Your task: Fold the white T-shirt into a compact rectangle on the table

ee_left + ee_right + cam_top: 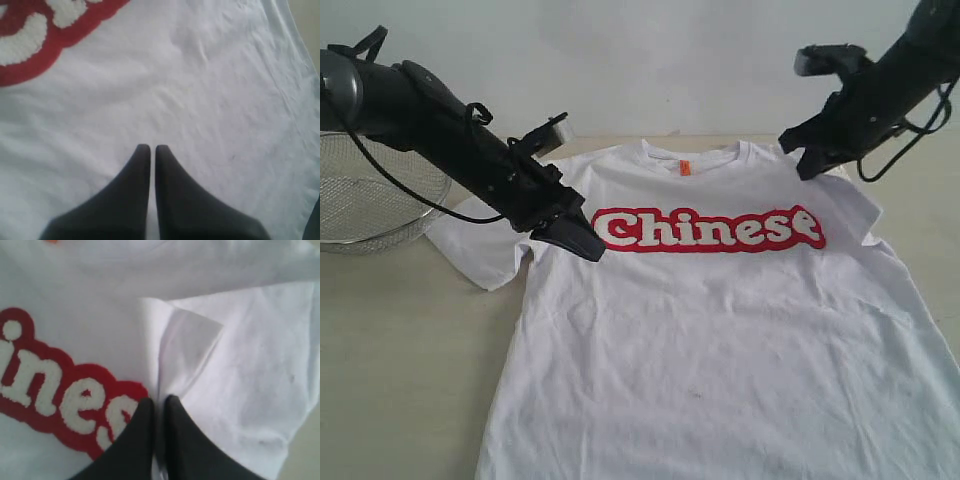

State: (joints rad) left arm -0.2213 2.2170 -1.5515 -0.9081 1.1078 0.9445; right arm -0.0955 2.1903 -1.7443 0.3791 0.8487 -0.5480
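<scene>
Exterior view. The white T-shirt (pixel 720 330) lies mostly flat, print side up, on the table (pixel 400 380). It fills the centre and lower right of the frame. Its collar and orange tag (pixel 685 167) sit at upper centre and its hem runs off the bottom edge, so the long axis runs from top to bottom of the frame. The red lettering (pixel 708 229) crosses the chest from side to side. A wire basket (pixel 370 200) stands at the left edge, clear of the shirt.

The left gripper (pixel 588 245) hangs low over the chest, just beside the first letter, with the left sleeve (pixel 480 250) lying outward of it toward the left edge. The right gripper (pixel 806 170) is over the opposite shoulder, at the end of the lettering.

Wrist views. The left gripper (pixel 152 148) has its jaws pressed almost together, with smooth cloth beneath them and nothing evidently held. The right gripper (pixel 159 401) also has its jaws drawn close. A crease runs up to the slit between them, and cloth is caught there. A small turned-over flap (pixel 192 345) lies just beyond its tips.

Judgement. No fold has been made yet. Each arm is nearer its own side of the shirt, which suits taking a shoulder or sleeve on that side and carrying it inward across the long axis. The left jaws would need to spread first.
</scene>
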